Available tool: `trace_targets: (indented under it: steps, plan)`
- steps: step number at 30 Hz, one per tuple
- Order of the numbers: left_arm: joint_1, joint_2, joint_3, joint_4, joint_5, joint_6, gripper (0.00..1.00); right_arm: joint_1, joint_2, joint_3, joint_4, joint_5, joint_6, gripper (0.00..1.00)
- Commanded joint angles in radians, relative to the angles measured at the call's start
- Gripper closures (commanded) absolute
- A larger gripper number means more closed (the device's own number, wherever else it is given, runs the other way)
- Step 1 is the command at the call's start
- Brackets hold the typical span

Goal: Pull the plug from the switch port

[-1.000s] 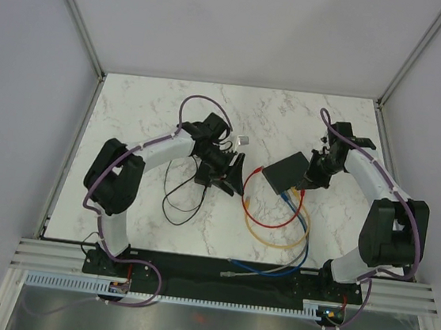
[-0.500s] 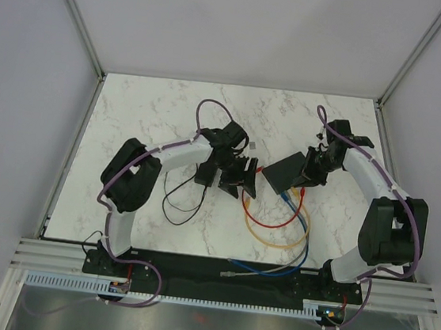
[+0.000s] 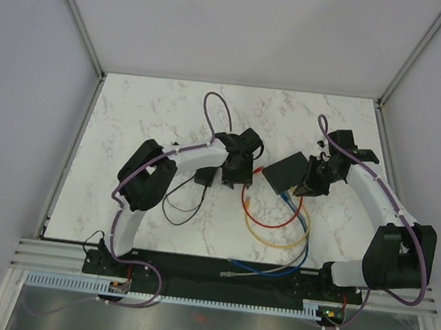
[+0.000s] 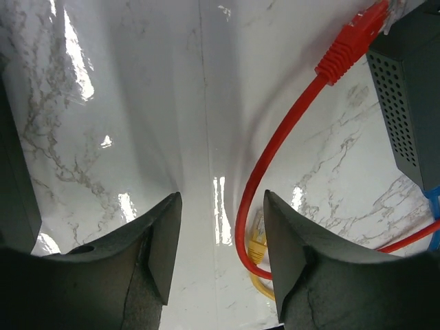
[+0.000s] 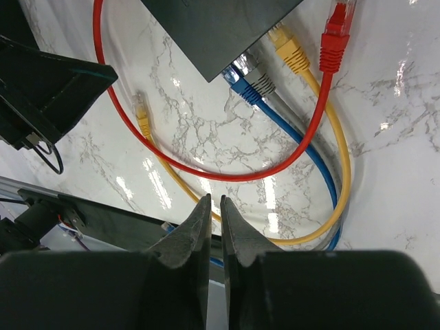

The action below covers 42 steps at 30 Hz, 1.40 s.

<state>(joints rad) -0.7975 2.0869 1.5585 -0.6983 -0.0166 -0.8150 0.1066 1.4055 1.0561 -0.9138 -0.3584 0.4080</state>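
The switch is a flat black box in the middle of the marble table. Blue, grey and yellow plugs sit in its port edge. A red plug lies beside them, its clear tip showing. The red cable's other plug lies at the switch's vented side. My left gripper is open just left of the switch, with the red cable on the table between its fingers. My right gripper hovers above the cables, open only a slit and holding nothing.
A small black power brick with a thin black cord lies left of the left gripper. Red, yellow and blue cable loops spread in front of the switch. A loose yellow plug lies inside the red loop.
My left arm has dropped and turned beside the switch's left corner. My right gripper has parted slightly and drawn a little nearer.
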Motion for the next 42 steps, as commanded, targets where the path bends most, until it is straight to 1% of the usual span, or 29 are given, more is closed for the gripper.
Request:
trace_targets:
  steps: [1,5,10,11,13,14,16,20,23,25,26,28,29,30,31,32,34,35,36,37,40,41,42]
  plan:
    - [-0.028,0.019,0.055,-0.017,-0.083,-0.041,0.42,0.015,-0.016,0.011,0.004,0.001,-0.018,0.83]
    - [-0.048,0.042,0.060,-0.018,-0.071,-0.036,0.50,0.021,-0.002,0.033,0.006,0.004,-0.021,0.83]
    - [-0.045,0.056,0.048,-0.020,-0.068,-0.021,0.61,0.019,-0.010,0.024,0.009,0.012,-0.018,0.84]
    - [-0.045,0.053,0.051,-0.021,-0.060,-0.012,0.70,0.019,-0.014,0.022,0.007,0.022,-0.017,0.84]
    - [-0.045,0.045,0.066,-0.020,-0.059,0.008,0.80,0.019,-0.022,0.022,0.007,0.032,-0.014,0.85]
    - [-0.045,0.026,0.072,-0.020,-0.063,0.035,0.88,0.021,-0.022,0.024,0.009,0.033,-0.018,0.85]
    - [-0.043,-0.004,0.092,-0.023,-0.072,0.065,0.96,0.021,-0.026,0.024,0.007,0.039,-0.018,0.84]
    - [-0.042,-0.082,0.126,-0.023,-0.039,0.184,0.98,0.021,-0.031,0.027,0.012,0.047,-0.020,0.80]
    - [-0.040,-0.157,0.133,-0.026,-0.031,0.264,0.98,0.021,-0.039,0.030,0.023,0.055,-0.021,0.73]
    - [-0.031,-0.212,0.124,-0.030,-0.039,0.292,0.98,0.021,-0.039,0.031,0.026,0.058,-0.020,0.68]
    - [-0.022,-0.228,0.120,-0.033,-0.048,0.316,0.98,0.019,-0.039,0.033,0.029,0.059,-0.020,0.64]
    - [0.003,-0.261,0.114,-0.033,-0.013,0.348,0.98,0.021,-0.045,0.035,0.029,0.064,-0.018,0.59]
    - [0.033,-0.269,0.114,-0.036,-0.005,0.358,0.98,0.021,-0.049,0.038,0.029,0.071,-0.018,0.53]
    - [0.052,-0.284,0.112,-0.038,0.003,0.364,0.98,0.019,-0.062,0.045,0.029,0.085,-0.014,0.49]
    - [0.073,-0.291,0.112,-0.037,0.039,0.384,0.98,0.019,-0.071,0.047,0.029,0.108,-0.012,0.47]
    - [0.122,-0.297,0.112,-0.038,0.049,0.390,0.98,0.021,-0.076,0.051,0.027,0.114,-0.014,0.45]
    - [0.179,-0.323,0.103,-0.036,0.058,0.383,0.98,0.019,-0.088,0.062,0.026,0.114,-0.015,0.41]
    - [0.248,-0.330,0.097,-0.036,0.064,0.375,0.98,0.018,-0.088,0.064,0.023,0.114,-0.017,0.39]
    - [0.285,-0.337,0.089,-0.033,0.073,0.366,0.98,0.019,-0.085,0.064,0.021,0.110,-0.017,0.39]
    - [0.350,-0.344,0.089,-0.032,0.076,0.359,0.98,0.019,-0.080,0.064,0.021,0.092,-0.018,0.39]
    - [0.443,-0.343,0.104,-0.032,0.072,0.338,0.98,0.019,-0.065,0.059,0.023,0.070,-0.015,0.39]
    - [0.499,-0.343,0.106,-0.030,0.060,0.326,0.98,0.021,-0.060,0.061,0.023,0.065,-0.015,0.39]
    - [0.527,-0.341,0.107,-0.030,0.050,0.312,0.98,0.019,-0.057,0.065,0.023,0.067,-0.014,0.39]
